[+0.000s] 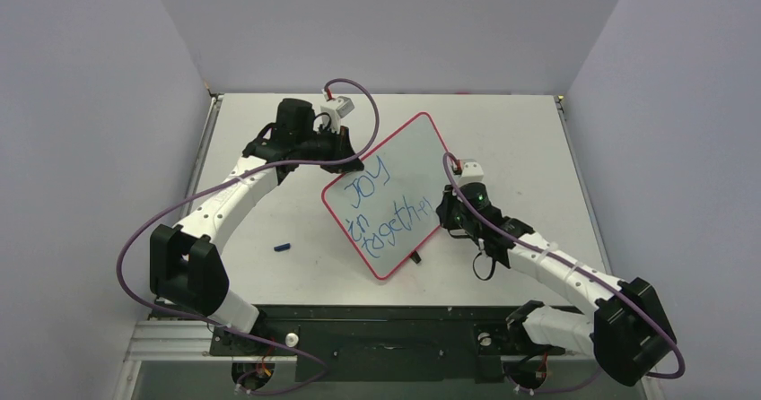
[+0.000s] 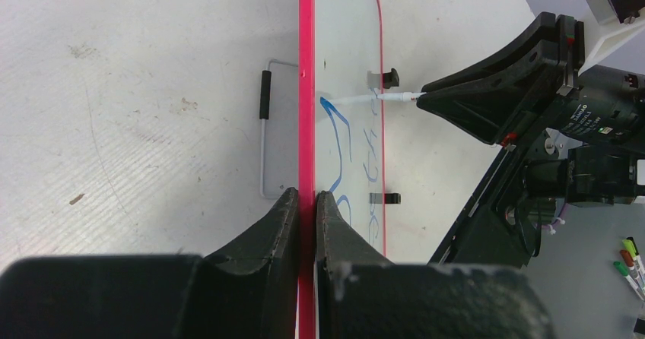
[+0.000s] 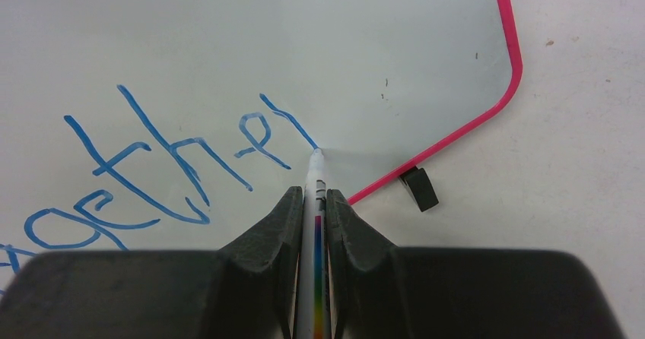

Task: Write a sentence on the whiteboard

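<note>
— In the middle of the table (image 1: pixel 502 140) the whiteboard (image 1: pixel 395 194) is held up at a slant, turned so a corner points away. See it?
— Yes! It has blue words (image 1: pixel 381 204) on it: "JOY in together."
— The left gripper (image 2: pixel 307 196) is squeezed tight on its red frame (image 2: pixel 306 65).
— And the right gripper (image 3: pixel 316 198)?
— It pinches a white marker (image 3: pixel 316 173). The tip touches the board at the end of the last letter, near a black foot (image 3: pixel 420 188).
— What's that small blue thing (image 1: pixel 283 247)?
— It's on the table, left of the board. It's too small to tell.
</note>
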